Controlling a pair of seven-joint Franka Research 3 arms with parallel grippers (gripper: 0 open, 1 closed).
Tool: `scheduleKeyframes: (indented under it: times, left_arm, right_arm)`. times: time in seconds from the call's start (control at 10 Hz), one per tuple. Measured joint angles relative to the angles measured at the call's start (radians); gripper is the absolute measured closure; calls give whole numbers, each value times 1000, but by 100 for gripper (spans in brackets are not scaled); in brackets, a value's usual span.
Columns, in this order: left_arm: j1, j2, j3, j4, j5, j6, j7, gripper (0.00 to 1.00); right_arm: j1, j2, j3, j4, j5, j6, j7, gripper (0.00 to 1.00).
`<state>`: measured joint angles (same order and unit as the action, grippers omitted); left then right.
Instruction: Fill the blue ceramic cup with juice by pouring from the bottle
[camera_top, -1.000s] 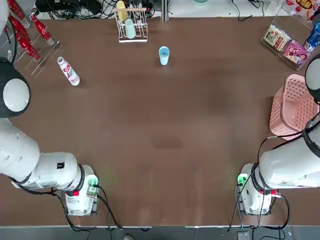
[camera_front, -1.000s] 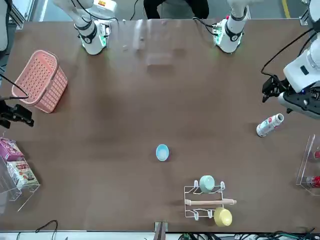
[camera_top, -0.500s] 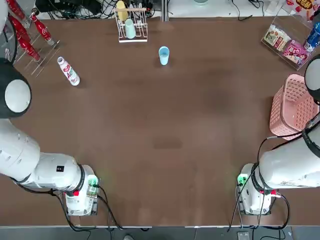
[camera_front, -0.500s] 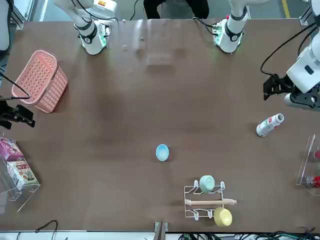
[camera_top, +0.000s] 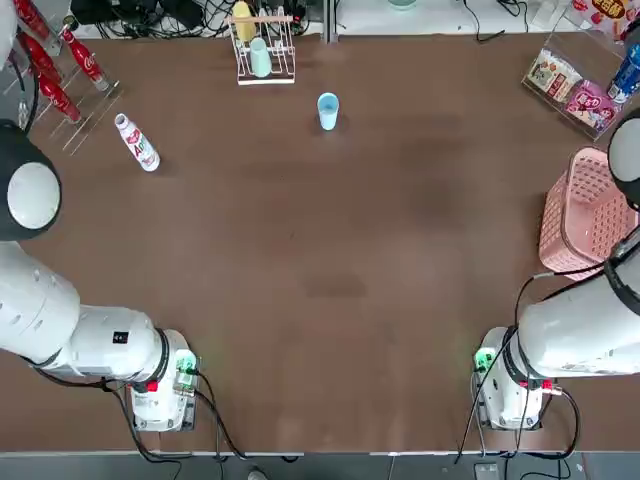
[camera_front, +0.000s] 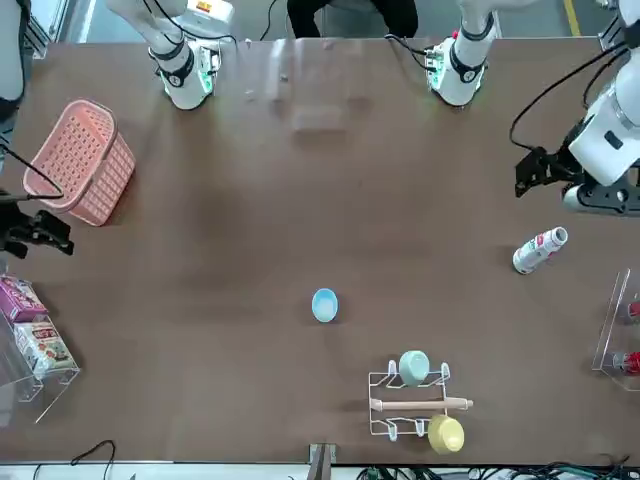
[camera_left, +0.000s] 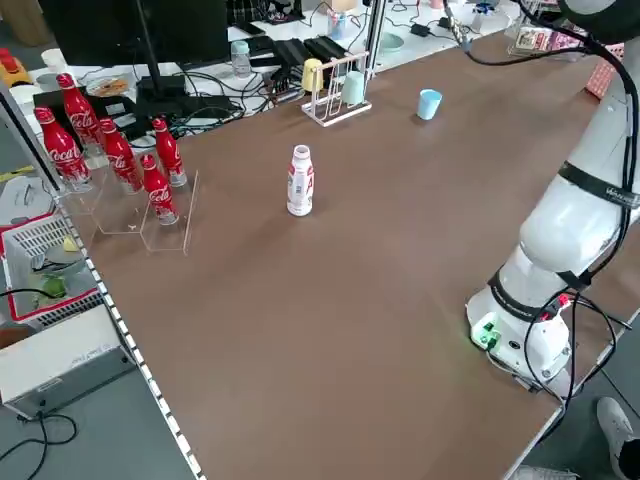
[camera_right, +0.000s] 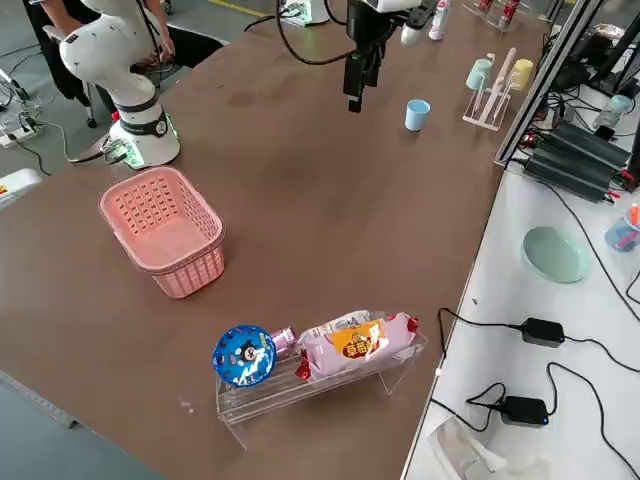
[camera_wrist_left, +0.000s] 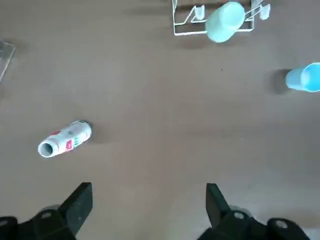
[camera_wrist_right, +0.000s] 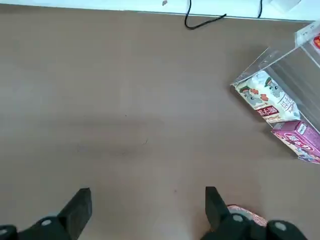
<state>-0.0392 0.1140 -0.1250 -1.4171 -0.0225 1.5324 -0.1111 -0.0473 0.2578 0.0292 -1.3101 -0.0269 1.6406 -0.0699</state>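
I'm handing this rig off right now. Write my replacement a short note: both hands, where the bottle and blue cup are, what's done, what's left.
Left hand: open, empty, above the table close to the bottle, not touching it.
Right hand: open, empty, idle beside the pink basket.
Bottle: upright, cap off, on the robot's left side of the table near the rack of red cola bottles.
Blue ceramic cup: upright at the far middle, near the cup rack.
Done: nothing grasped yet.
Left: grasp the bottle, carry it to the cup, pour.
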Motion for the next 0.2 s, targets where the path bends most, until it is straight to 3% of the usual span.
scheduleKeyframes:
  times: [0.2]
  left_arm:
    - [0,-2,0,-1,-8,0,-14,0]
  right_arm:
    - [8,0,0,-1,0,5,4,0]
